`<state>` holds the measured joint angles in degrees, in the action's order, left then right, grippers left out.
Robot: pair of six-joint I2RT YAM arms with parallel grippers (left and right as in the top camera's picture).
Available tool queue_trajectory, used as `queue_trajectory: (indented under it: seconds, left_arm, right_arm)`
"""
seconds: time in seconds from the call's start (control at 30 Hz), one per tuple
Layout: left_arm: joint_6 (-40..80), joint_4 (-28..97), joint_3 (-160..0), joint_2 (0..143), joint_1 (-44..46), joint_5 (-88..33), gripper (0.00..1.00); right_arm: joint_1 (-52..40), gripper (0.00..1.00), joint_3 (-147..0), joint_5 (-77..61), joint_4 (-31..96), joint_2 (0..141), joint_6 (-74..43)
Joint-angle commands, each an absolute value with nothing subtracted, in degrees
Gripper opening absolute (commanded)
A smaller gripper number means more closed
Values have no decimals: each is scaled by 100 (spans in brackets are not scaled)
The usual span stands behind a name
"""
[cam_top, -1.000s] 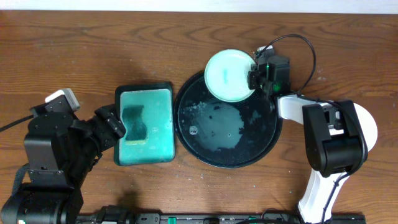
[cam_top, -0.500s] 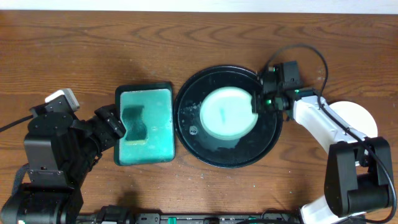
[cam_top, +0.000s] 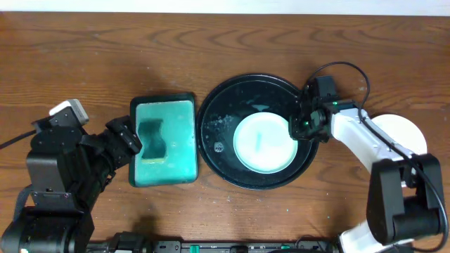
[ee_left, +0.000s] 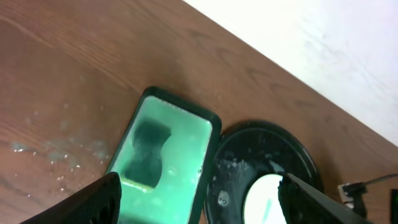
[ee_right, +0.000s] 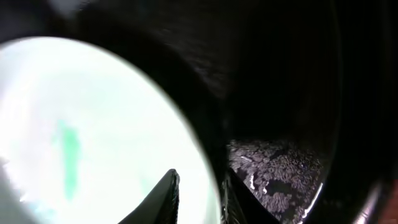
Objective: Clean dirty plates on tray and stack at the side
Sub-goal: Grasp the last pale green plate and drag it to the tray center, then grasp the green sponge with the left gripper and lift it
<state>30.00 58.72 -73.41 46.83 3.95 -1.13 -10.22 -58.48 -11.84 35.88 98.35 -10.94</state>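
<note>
While the plate (cam_top: 264,143) lay flat on the tray (cam_top: 239,95) | right gripper (cam_top: 304,128) straddled its rim, clamped or released could not be told | left gripper (ee_left: 199,199) gaped wide

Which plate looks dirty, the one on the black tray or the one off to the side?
The tray plate, on the black tray by the right gripper: a teal streak crosses its middle. The side plate on the table shows plain white.
</note>
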Motion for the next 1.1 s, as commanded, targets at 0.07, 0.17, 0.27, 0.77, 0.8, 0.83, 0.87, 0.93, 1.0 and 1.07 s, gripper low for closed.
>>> queue_trajectory:
  seconds: [0.07, 0.17, 0.27, 0.77, 0.8, 0.83, 0.87, 0.93, 1.0, 1.07]
  left_arm:
    - [2700, 5922, -7288, 4788, 377, -5, 80]
    - [2467, 6233, -6855, 5437, 377, 246, 75]
    - [2357, 6206, -6479, 6455, 375, 390, 75]
    - [2018, 4464, -6410, 10600, 198, -521, 25]
    - [2018, 4442, -6410, 10600, 200, -523, 22]
    - [2014, 4440, -6410, 10597, 204, -519, 12]
    - [2012, 4447, -6410, 10597, 207, -519, 7]
    - [2003, 4604, -6445, 10573, 204, -556, 7]
    - [1990, 4915, -6600, 10503, 207, -558, 7]
    - [1990, 5295, -6849, 10374, 207, -558, 7]
  right_arm:
    - [-1048, 22, -6020, -1361, 4123, 8879, -508]
    - [-1050, 23, -6020, -1361, 4366, 8829, -703]
    - [-1055, 23, -6020, -1380, 4491, 8829, -703]
    - [-1057, 23, -6016, -1332, 5050, 8829, -845]
    - [-1052, 24, -6016, -1243, 5035, 8829, -952]
    - [-1046, 25, -6016, -963, 5013, 8831, -1225]
    - [-1044, 25, -6016, -746, 5000, 8831, -1415]
    - [-1044, 28, -6016, -340, 4995, 8831, -1734]
    - [-1037, 30, -5999, -97, 4991, 8840, -1885]
    - [-1015, 31, -5961, -89, 4939, 8858, -1885]
